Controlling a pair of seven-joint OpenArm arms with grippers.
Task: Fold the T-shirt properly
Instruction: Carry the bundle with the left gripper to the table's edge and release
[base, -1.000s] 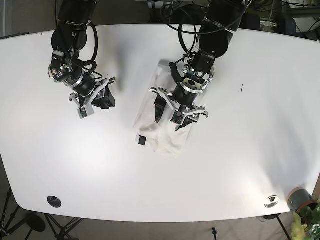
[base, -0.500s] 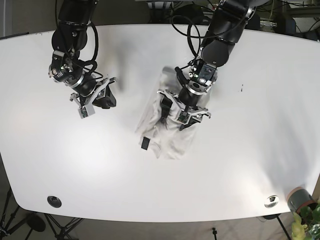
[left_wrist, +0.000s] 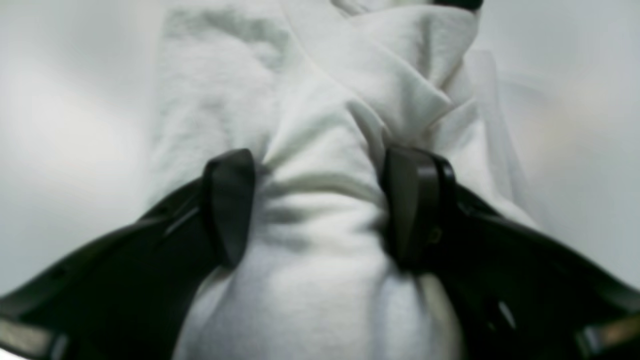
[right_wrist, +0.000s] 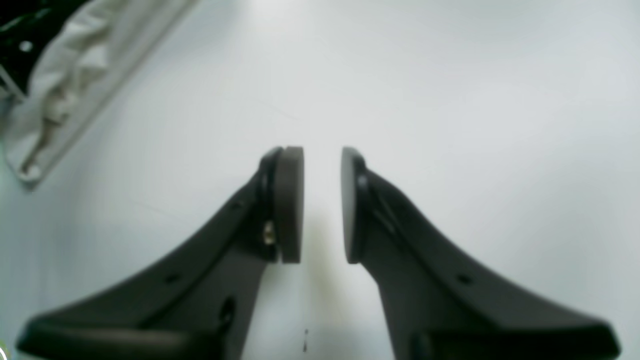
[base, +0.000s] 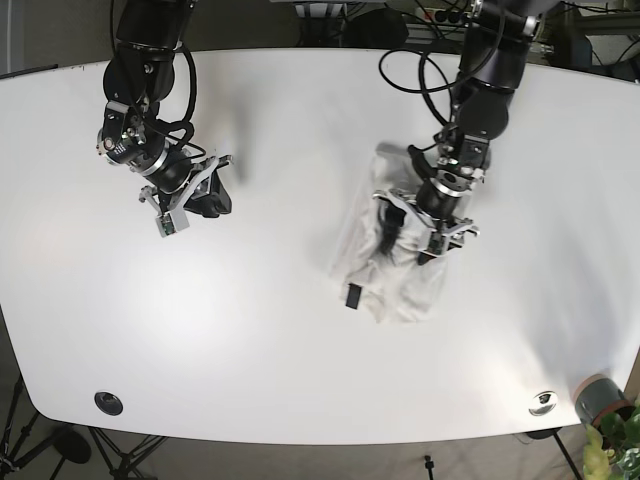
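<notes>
The white T-shirt lies bunched in a narrow strip right of the table's middle, with a small black tag at its lower left edge. My left gripper is over its upper part. In the left wrist view the gripper is shut on a thick fold of the T-shirt, cloth bulging between the fingers. My right gripper hangs over bare table at the left. In the right wrist view it stands slightly open and empty, with a white cloth edge at the upper left.
The white table has round metal fittings near its front edge at the left and right. A grey cup and a plant stand off the front right corner. A small dark mark lies right of the left arm.
My left gripper has moved to the right across the table, dragging the bunched T-shirt along with it. The right arm has stayed where it was.
</notes>
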